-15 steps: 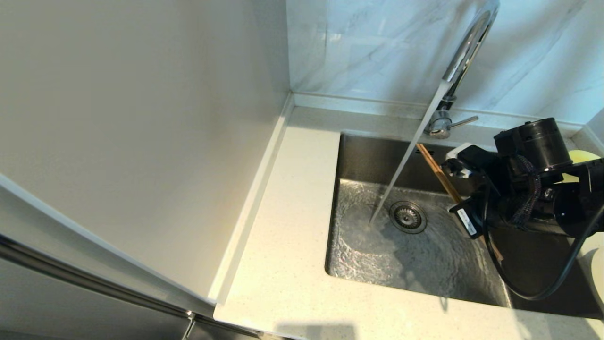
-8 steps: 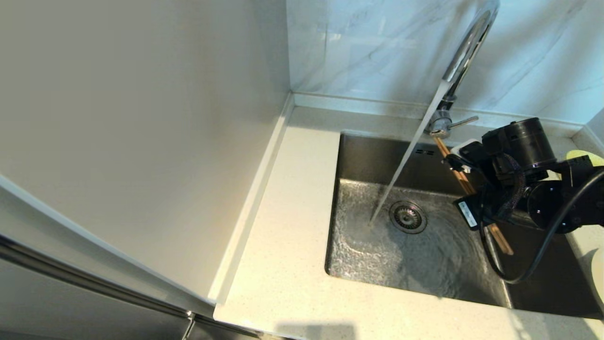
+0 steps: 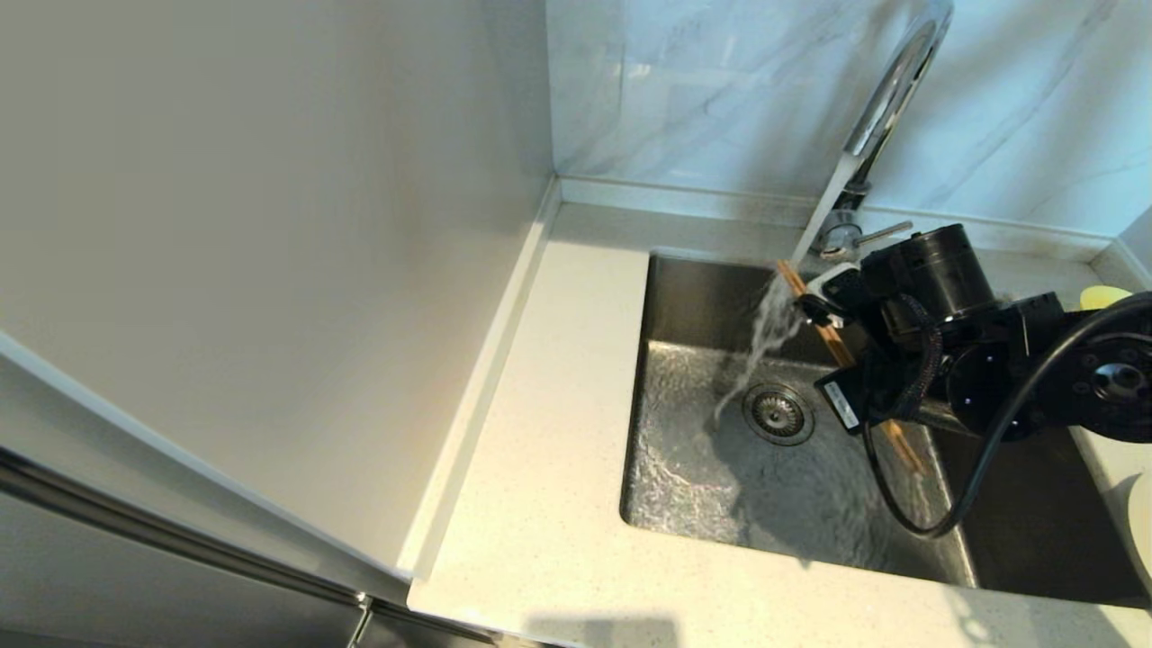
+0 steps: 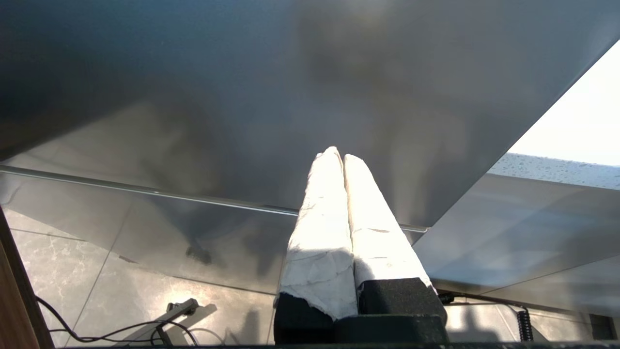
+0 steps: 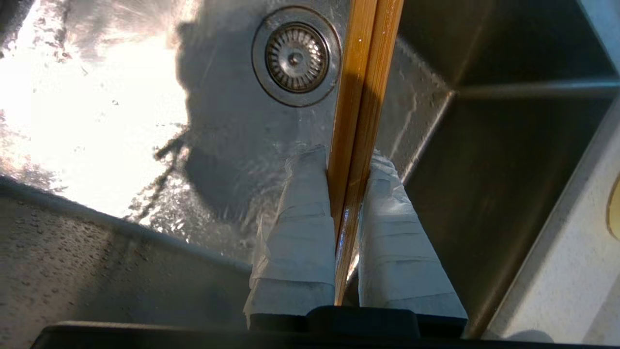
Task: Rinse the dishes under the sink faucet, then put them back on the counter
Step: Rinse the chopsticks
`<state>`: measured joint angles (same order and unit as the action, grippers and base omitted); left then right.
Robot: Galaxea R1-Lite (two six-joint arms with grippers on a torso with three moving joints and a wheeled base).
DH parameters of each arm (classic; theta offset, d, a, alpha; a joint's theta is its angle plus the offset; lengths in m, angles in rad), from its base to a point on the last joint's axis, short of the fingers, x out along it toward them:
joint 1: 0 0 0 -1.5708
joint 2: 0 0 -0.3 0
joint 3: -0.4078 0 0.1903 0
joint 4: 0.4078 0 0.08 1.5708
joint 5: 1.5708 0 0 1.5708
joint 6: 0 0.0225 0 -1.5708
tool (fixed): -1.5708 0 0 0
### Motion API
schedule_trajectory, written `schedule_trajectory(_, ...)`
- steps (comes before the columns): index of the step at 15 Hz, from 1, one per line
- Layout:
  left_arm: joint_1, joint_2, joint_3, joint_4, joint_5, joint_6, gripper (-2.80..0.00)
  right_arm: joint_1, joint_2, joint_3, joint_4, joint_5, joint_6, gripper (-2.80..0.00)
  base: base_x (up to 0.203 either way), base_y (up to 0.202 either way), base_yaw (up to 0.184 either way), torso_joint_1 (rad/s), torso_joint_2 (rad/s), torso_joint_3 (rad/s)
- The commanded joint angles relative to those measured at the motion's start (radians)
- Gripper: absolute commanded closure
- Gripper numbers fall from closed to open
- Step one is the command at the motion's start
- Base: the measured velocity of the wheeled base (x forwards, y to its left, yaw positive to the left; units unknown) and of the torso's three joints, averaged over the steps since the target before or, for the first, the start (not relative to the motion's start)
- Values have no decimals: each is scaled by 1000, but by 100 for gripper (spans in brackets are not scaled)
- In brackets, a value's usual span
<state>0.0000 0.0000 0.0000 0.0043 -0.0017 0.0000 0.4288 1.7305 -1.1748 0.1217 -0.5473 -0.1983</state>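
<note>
The chopsticks point(image 3: 814, 310) are two thin, glossy brown wooden sticks lying side by side, touching along their length, wet where the water runs over them. They slant over the sink point(image 3: 684, 504), upper ends toward 11 o'clock in the head view, lower ends toward 5 o'clock, and those upper ends cut into the stream from the sink faucet point(image 3: 886, 99), which breaks into spray just above the drain strainer point(image 3: 778, 414). The right gripper point(image 5: 349, 167) is clamped on the chopsticks, its two white-wrapped fingers point(image 5: 300, 213) pressed against either side of the pair. The right arm reaches in from 3 o'clock, wrist bent over the basin, a black cable looping below it. A bit of the pale-yellow bowl point(image 3: 1102, 295) shows on the counter point(image 3: 540, 504) behind the arm. The left gripper point(image 4: 343, 156) sits parked in front of the tall grey cabinet left of the counter, its white fingers pressed together with nothing between them
</note>
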Motion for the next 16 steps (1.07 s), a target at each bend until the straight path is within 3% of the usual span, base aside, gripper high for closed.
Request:
schedule_trajectory(1, 0, 0, 0, 0, 0, 0, 0, 13, 31, -21, 1, -4, -1, 0, 0, 0, 0, 0, 0, 0)
schedule_trajectory(7, 0, 0, 0, 0, 0, 0, 0, 67, 74, -72, 2, -29, 0, 0, 0, 0, 0, 0, 0, 0)
schedule_trajectory(11, 0, 0, 0, 0, 0, 0, 0, 59, -6, -15, 9, -56, 15, 0, 0, 0, 0, 0, 0, 0)
schedule_trajectory(13, 0, 0, 0, 0, 0, 0, 0, 8, -92, 77, 15, -67, 12, 0, 0, 0, 0, 0, 0, 0)
schedule_trajectory(16, 0, 0, 0, 0, 0, 0, 0, -172, -192, 152, 34, -31, 11, 0, 0, 0, 0, 0, 0, 0)
